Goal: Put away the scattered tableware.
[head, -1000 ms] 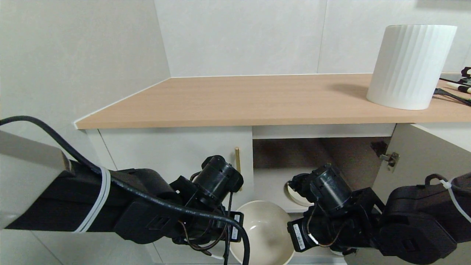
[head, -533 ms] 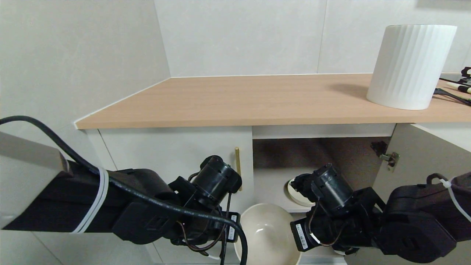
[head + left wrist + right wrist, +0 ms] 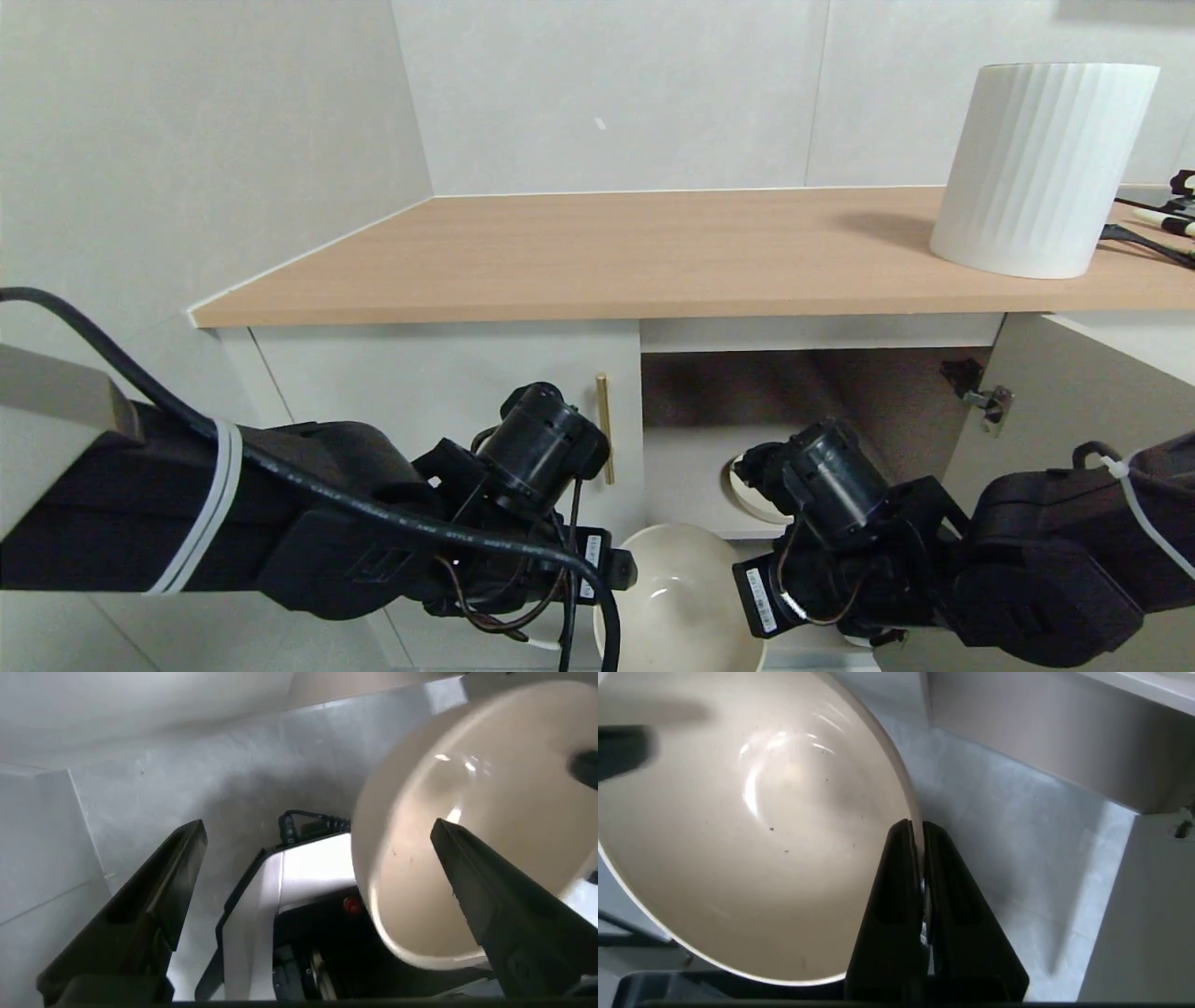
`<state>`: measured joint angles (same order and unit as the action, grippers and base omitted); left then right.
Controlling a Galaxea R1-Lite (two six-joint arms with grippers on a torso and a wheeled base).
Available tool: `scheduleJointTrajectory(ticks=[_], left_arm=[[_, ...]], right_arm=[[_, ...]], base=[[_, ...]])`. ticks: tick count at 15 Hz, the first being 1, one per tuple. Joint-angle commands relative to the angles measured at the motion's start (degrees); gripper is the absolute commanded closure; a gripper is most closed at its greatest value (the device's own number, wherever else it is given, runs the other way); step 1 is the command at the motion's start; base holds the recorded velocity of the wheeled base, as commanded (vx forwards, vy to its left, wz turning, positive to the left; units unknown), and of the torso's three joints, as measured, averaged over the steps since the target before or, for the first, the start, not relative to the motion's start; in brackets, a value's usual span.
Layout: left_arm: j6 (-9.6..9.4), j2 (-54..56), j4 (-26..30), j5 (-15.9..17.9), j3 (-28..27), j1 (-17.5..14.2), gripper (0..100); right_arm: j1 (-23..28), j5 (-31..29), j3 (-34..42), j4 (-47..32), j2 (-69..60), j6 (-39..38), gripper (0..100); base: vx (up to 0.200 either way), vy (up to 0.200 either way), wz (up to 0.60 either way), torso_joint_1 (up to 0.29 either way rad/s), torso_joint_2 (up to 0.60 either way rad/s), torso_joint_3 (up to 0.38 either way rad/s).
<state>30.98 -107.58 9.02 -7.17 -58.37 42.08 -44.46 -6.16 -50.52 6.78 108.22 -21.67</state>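
Observation:
A cream bowl (image 3: 677,597) hangs low in front of the open cabinet, between my two arms. In the right wrist view my right gripper (image 3: 922,905) is shut on the bowl's (image 3: 757,821) rim, one finger inside and one outside. My left gripper (image 3: 322,924) is open with its fingers (image 3: 149,915) wide apart; the bowl (image 3: 467,812) lies beside one finger, and I cannot tell whether they touch. A pale plate (image 3: 747,495) lies on the cabinet shelf, partly hidden behind my right wrist.
The cabinet's right door (image 3: 1074,401) stands open; the left door with a gold handle (image 3: 604,429) is closed. On the wooden countertop (image 3: 607,252) stands a white ribbed container (image 3: 1041,168), with dark utensils (image 3: 1153,238) at the far right edge.
The left arm has risen slightly; the right arm has stayed level. The right gripper keeps its hold on the rim.

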Motion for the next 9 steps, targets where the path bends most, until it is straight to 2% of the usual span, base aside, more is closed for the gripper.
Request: scheduleJointTrajectory(ticks=[1,3,7,9], left_arm=[[0.05,0.62,0.03,0.05,0.01,-0.07,0],[0.05,0.79,0.03,0.05,0.01,-0.07,0],[1.72,1.06,0.03,-0.04,-0.78,-0.42,0],[1.81,1.23,-0.06,0.05,-0.87,-0.69,0]], right_arm=[[0.16,-4.48,0.51,1.31,1.65,-0.12,100],[0.87,-8.79,2.18,5.88,2.26,-0.12,100],[7.55,-8.96,2.71,10.10,5.95,-2.85,100],[10.27,-8.96,1.91,12.91,7.62,-4.87,100]], base=[[0.000,0.000,0.00,0.000,0.00,0.000],[0.000,0.000,0.00,0.000,0.00,0.000],[0.000,0.000,0.00,0.000,0.00,0.000],[0.000,0.000,0.00,0.000,0.00,0.000]])
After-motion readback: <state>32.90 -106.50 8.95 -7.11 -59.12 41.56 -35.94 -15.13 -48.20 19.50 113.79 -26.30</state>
